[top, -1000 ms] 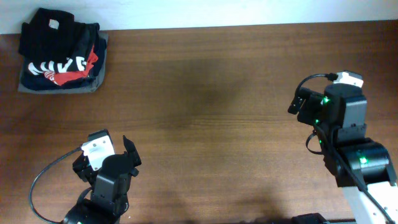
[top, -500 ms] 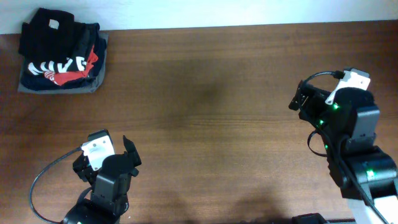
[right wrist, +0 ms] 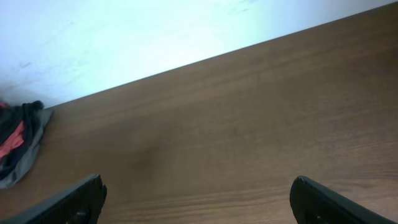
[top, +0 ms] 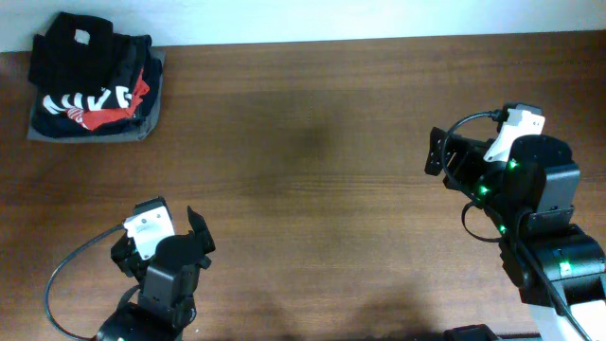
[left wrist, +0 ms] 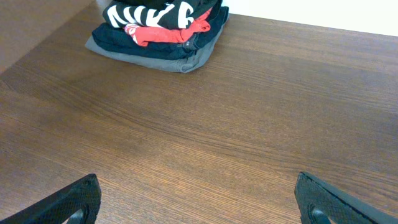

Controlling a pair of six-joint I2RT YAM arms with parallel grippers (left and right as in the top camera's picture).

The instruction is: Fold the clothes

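Observation:
A black garment (top: pixel 78 43) with a small white tag lies folded on top of a stack at the table's far left corner. Under it are a dark garment with white letters and red print (top: pixel 95 102) and a grey one. The stack also shows in the left wrist view (left wrist: pixel 161 31) and at the left edge of the right wrist view (right wrist: pixel 18 146). My left gripper (top: pixel 163 237) is open and empty above bare wood at the front left (left wrist: pixel 198 199). My right gripper (top: pixel 440 156) is open and empty at the right, pointing left over bare wood (right wrist: pixel 198 199).
The brown wooden table (top: pixel 303 142) meets a white wall along its far edge (right wrist: pixel 155 37). The stack of clothes sits close to that far edge and the left edge.
My right gripper has turned and moved a little to the left. The left arm and the stack have not moved.

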